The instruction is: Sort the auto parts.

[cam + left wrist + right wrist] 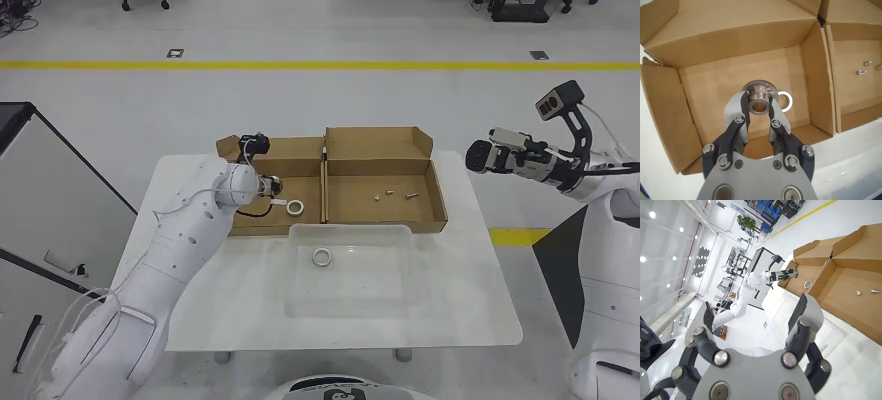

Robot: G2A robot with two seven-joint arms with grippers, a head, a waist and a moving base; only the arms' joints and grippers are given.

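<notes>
1. Pinching a flanged metal hub (761,87) by its neck, the left gripper (758,98) hangs over the left cardboard box (715,85) at the far-left part of the table (460,290). The flange faces the box floor, likely lined up for a drop.
2. Flat washer (790,100) lies on that box's floor near its right wall, so round parts seem to go here.
3. Right cardboard box (380,205) touches the left one along the table's far edge and holds small bolts (861,72), so fasteners are a separate class.
4. Clear tray (350,230) sits mid-table toward the near edge, with one ring (322,257) inside, judged not yet sorted.
5. Right gripper (755,299) has its fingers spread wide and holds nothing. It sits off the table's far-right corner, probably out of the way.
</notes>
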